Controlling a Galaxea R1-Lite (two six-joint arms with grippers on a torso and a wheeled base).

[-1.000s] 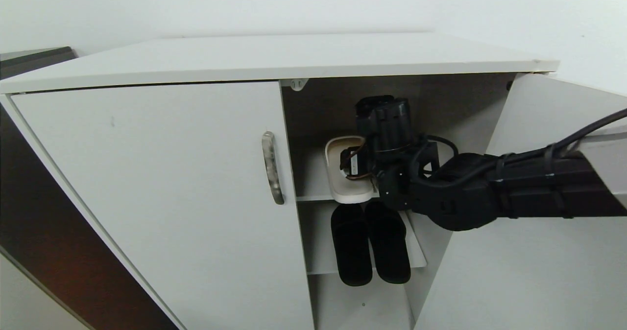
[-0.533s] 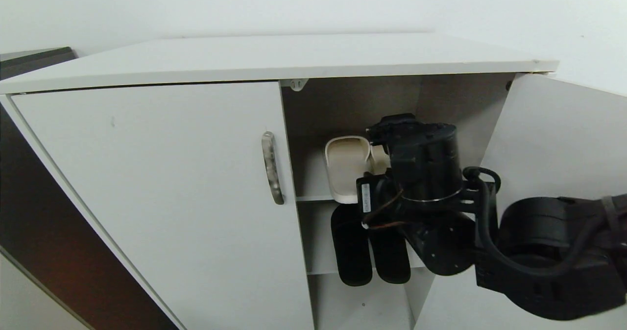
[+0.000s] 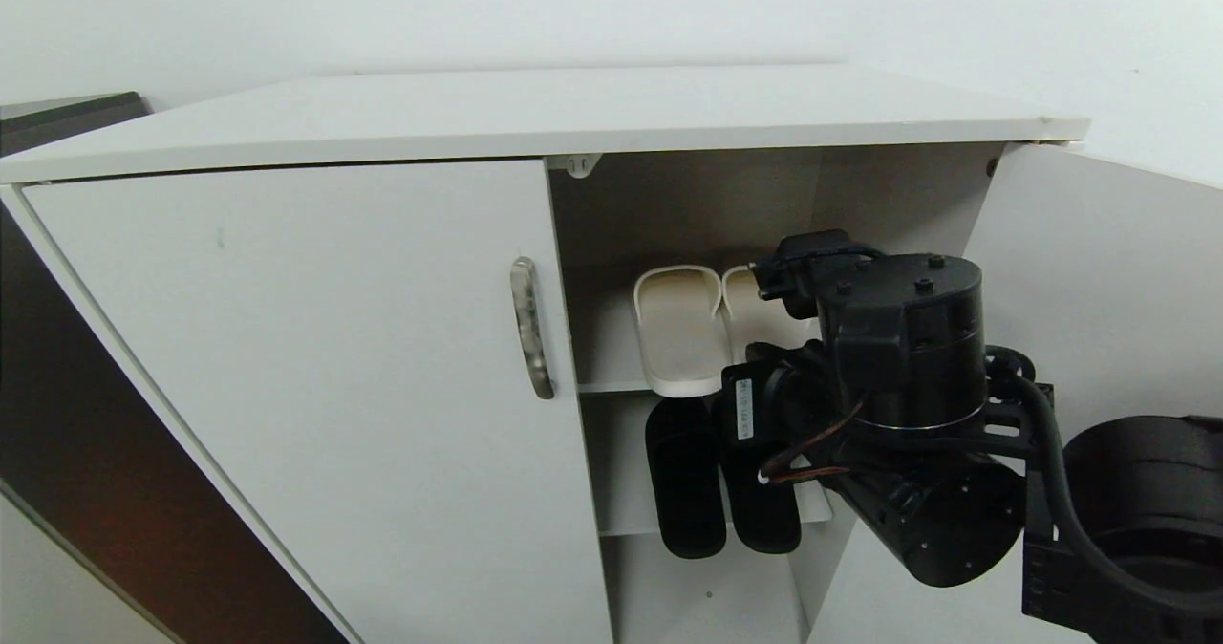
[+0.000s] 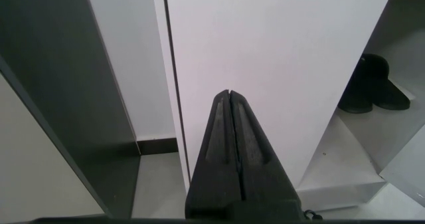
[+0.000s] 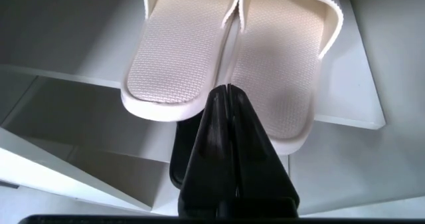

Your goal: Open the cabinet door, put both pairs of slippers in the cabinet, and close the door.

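Right arm (image 3: 908,415): held in front of the cabinet's (image 3: 535,114) open right half, outside it, with the wrist at about the height of the two shelves and the forearm running off toward the cabinet's right.
Right gripper (image 5: 228,89): aimed into the cabinet at the heels of the white slippers, in line with the seam between them. Its fingers are pressed together with nothing between them.
Left gripper (image 4: 229,94): low in front of the cabinet's left door (image 3: 287,386), pointing at its panel. Its fingers are pressed together and hold nothing.
White slippers: two, (image 3: 678,333) and (image 3: 750,310), side by side and touching on the cabinet's upper shelf (image 3: 611,388). Toes point inward and heels hang over the shelf's front edge.
Black slippers: two, (image 3: 683,477) and (image 3: 760,510), side by side on the cabinet's lower shelf (image 3: 626,529), directly under the white pair. Their heels also stick out past the shelf edge.
Doors: two. The left one is shut, with one metal handle (image 3: 531,340) upright near its inner edge. The right door (image 3: 1099,271) is swung wide open.
Shelves: two in the cabinet's open half, each bearing one pair.
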